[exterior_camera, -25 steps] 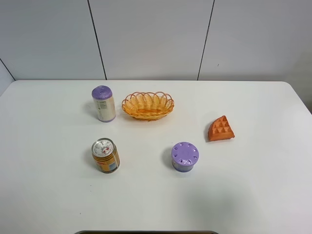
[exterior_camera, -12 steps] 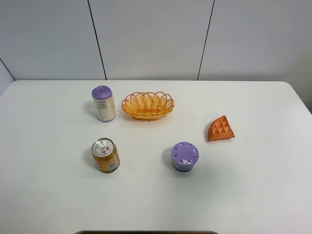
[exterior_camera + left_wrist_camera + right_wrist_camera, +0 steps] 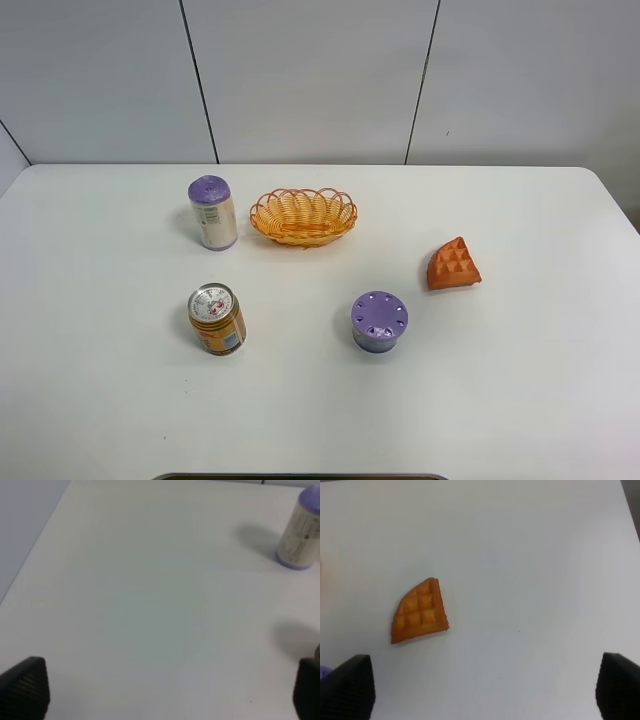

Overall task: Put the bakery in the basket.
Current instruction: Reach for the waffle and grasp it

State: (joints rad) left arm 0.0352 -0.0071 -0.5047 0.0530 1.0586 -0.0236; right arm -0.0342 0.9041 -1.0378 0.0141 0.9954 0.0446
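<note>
Waffle (image 3: 453, 265) lies flat on the white table (image 3: 520, 380), right side, grid face up, nothing touching it. Basket (image 3: 303, 195) sits toward the far middle of the table, well apart from the waffle, to its left and farther back. A tall can (image 3: 212, 212) with a purple lid stands upright just left of the basket, not touching it. An orange can (image 3: 216, 319) stands upright nearer the front left. A short purple jar (image 3: 379, 321) stands front middle, between the orange can and the waffle, apart from both.

Neither arm shows in the high view. Left gripper (image 3: 165, 692): fingers spread wide, holding nothing, bare table between them, with the tall can (image 3: 300, 530) off to one side ahead. Right gripper (image 3: 482, 687): fingers also wide apart, holding nothing, above the table, with the waffle (image 3: 419, 612) ahead of the tips, closer to one finger and not touched.
</note>
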